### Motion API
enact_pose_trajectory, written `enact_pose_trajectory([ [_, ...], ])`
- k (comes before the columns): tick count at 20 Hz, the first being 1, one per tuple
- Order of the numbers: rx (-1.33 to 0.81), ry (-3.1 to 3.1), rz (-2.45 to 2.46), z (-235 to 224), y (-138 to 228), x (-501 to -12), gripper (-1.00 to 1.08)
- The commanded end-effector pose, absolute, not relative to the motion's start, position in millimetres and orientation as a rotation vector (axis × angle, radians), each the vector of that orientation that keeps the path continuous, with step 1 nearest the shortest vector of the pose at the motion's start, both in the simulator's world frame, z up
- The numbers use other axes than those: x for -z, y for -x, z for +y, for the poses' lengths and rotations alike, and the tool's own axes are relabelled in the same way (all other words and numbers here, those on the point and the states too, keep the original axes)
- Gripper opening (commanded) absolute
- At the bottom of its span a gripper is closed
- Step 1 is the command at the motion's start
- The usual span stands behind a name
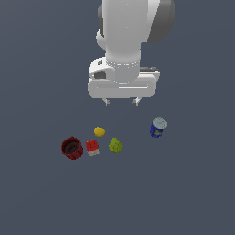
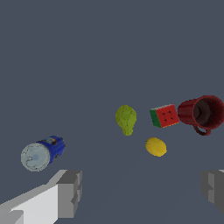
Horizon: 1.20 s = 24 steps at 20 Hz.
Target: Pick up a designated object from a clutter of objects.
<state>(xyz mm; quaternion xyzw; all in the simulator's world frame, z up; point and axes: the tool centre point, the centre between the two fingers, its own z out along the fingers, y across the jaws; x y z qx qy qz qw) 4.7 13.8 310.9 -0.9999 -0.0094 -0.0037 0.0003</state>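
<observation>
Gripper (image 1: 122,102) hovers above worktop (image 1: 193,193), jaws apart, nothing held. Blue can (image 1: 158,127) stands apart from cup (image 1: 71,148), block (image 1: 93,148), fruit (image 1: 115,145): likely clear approach.

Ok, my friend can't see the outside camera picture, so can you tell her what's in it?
A white robot arm hangs over a dark grey floor, its gripper open and holding nothing. Below it lie a red cup, a red-and-white block, a lemon and a green fruit, with a blue can apart at the exterior view's right.
</observation>
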Motion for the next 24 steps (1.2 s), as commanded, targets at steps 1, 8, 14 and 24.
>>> enact_pose_trajectory([
  [1, 0.011, 3.141, -0.029, 14, -5, -311, 1.00],
  [8, 0.040, 3.120, -0.115, 40, -10, -315, 1.00],
  [14, 0.042, 3.119, -0.117, 42, -10, -315, 1.00],
  [24, 0.037, 3.126, -0.012, 58, -10, -298, 1.00],
])
